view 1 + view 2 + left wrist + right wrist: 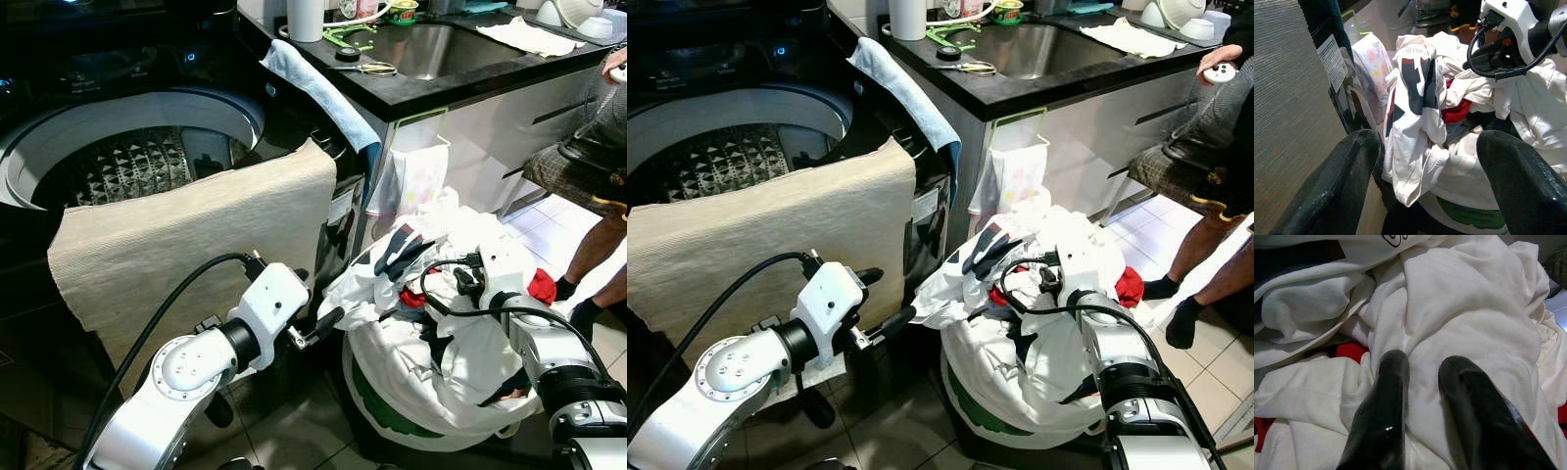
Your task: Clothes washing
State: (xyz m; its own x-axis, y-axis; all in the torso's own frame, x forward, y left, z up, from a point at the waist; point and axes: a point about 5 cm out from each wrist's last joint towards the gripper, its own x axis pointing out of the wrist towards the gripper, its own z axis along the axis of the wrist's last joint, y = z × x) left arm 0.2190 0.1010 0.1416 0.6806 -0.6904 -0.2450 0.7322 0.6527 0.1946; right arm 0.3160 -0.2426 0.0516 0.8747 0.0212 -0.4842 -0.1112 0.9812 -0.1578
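Observation:
A heap of mostly white laundry (431,323) with red and dark pieces fills a white basket (377,411) on the floor beside the top-loading washer (127,162), whose lid is up and drum bare. My right gripper (1422,362) is dug into the heap, its fingers (1386,396) slightly apart over a white garment (1459,318). My left gripper (318,328) hangs open between the washer front and the basket, nothing between its fingers (1347,186). It faces a white garment with black and red patches (1418,98) that hangs over the basket's near side.
A beige towel (196,235) drapes over the washer's front edge and a blue cloth (313,88) over its right corner. A black counter with a sink (431,49) stands behind. A person (588,166) sits at the right, feet on the tiled floor.

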